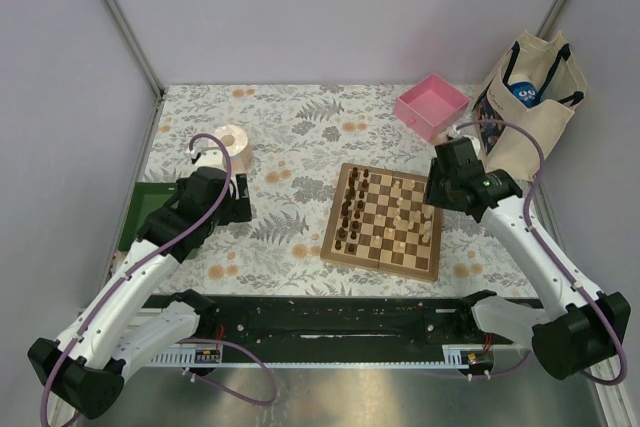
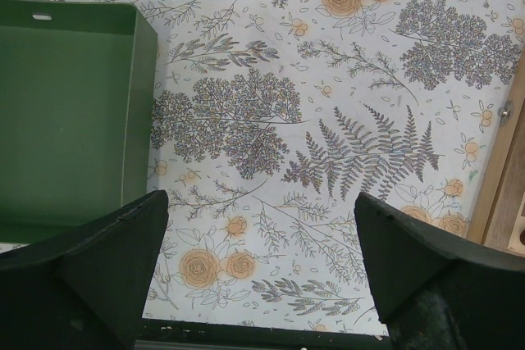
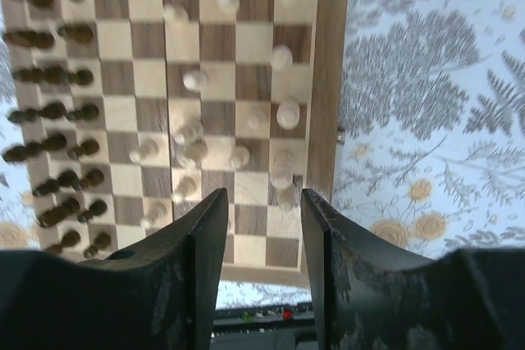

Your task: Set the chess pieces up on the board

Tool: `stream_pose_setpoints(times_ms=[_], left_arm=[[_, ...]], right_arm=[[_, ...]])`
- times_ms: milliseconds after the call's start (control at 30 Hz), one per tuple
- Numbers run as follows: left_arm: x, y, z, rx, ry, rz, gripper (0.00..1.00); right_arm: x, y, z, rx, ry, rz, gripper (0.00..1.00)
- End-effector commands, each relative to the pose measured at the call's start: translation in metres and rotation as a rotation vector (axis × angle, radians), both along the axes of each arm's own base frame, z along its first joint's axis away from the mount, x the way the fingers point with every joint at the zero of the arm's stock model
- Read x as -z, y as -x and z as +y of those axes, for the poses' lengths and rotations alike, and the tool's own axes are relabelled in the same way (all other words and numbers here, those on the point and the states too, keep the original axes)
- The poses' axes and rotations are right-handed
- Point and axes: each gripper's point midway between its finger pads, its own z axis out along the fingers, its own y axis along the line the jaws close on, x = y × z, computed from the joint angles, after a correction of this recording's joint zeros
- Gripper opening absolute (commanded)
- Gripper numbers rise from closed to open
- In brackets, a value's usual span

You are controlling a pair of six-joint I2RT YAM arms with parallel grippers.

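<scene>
Now, your right gripper (image 3: 262, 196) hangs open, empty, over loose pale pieces (image 3: 288, 112); straddle one only, then close gently.

The left arm (image 1: 120, 297) and right arm (image 1: 535, 252) have white shells with black joints. A purple cable (image 1: 213, 137) loops along each. Their jaws are matte black wedges — the right pair scuffed grey.

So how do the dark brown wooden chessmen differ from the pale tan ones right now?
On the chequered wooden board, dark brown chessmen fill two tidy files along its left edge; pale tan chessmen are scattered over the right half. Dark set looks placed, pale set not yet. Both sets are on the board.
</scene>
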Motion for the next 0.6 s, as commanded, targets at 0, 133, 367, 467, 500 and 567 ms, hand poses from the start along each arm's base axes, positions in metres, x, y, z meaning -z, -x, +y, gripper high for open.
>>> stream_pose_setpoints(times_ms=[0, 133, 367, 467, 500, 567], left_arm=[[-0.009, -0.007, -0.003, 0.012, 0.017, -0.039, 0.99], [-0.009, -0.006, -0.004, 0.013, 0.018, -0.039, 0.99], [-0.008, -0.007, -0.003, 0.011, 0.013, -0.039, 0.99], [-0.007, -0.007, -0.004, 0.012, 0.013, -0.032, 0.99], [-0.007, -0.007, -0.004, 0.015, 0.013, -0.033, 0.99], [-0.005, -0.008, -0.004, 0.017, 0.011, -0.023, 0.99]], right_arm=[[-0.021, -0.033, -0.012, 0.037, 0.083, -0.049, 0.49], [-0.014, -0.059, -0.007, 0.038, 0.095, -0.034, 0.48], [0.013, -0.079, -0.006, 0.056, 0.111, 0.060, 0.50], [0.023, -0.085, -0.006, 0.063, 0.109, 0.085, 0.51], [0.028, -0.086, -0.006, 0.064, 0.106, 0.096, 0.51], [0.036, -0.088, -0.004, 0.063, 0.100, 0.120, 0.50]])
